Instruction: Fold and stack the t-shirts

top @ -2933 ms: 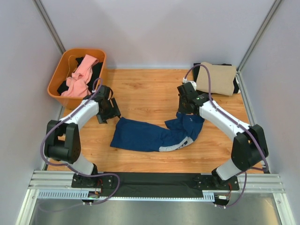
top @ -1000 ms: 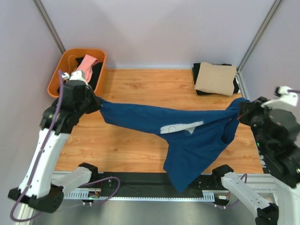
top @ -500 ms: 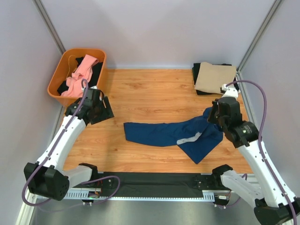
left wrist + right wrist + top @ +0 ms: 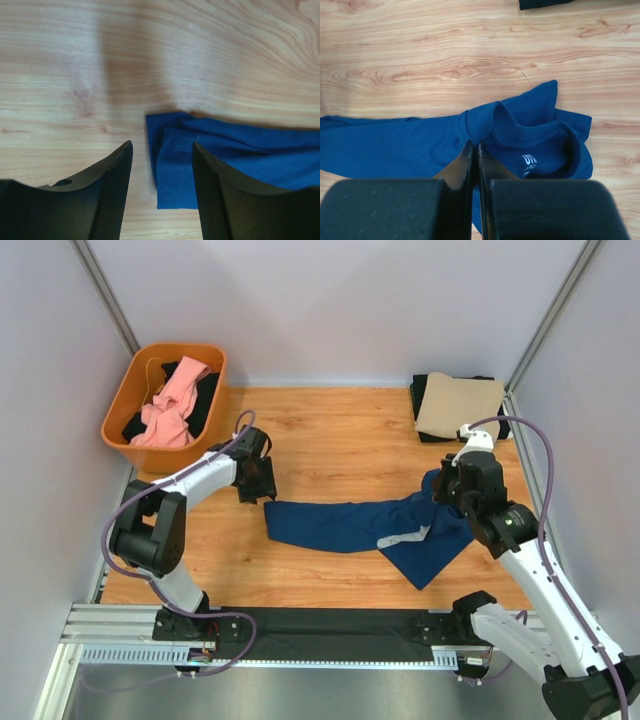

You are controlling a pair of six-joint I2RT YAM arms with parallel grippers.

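The navy t-shirt lies crumpled lengthwise across the table's middle, with a pale strip of its print showing. My right gripper is shut on the ribbed collar at the shirt's right end, and the neck label shows beside it. My left gripper is open and empty, low over the shirt's left corner, which lies between its fingertips. A folded tan tee lies on a black one at the back right. A pink tee and a black tee sit in the basket.
The orange plastic basket stands at the back left, just behind my left arm. The folded stack sits in the back right corner, and its black edge shows at the top of the right wrist view. Grey walls close in three sides.
The shirt was stretched in the air between both grippers, then partly laid on the table. My left gripper let go and has moved in over the shirt's left end. My right gripper still holds the collar.
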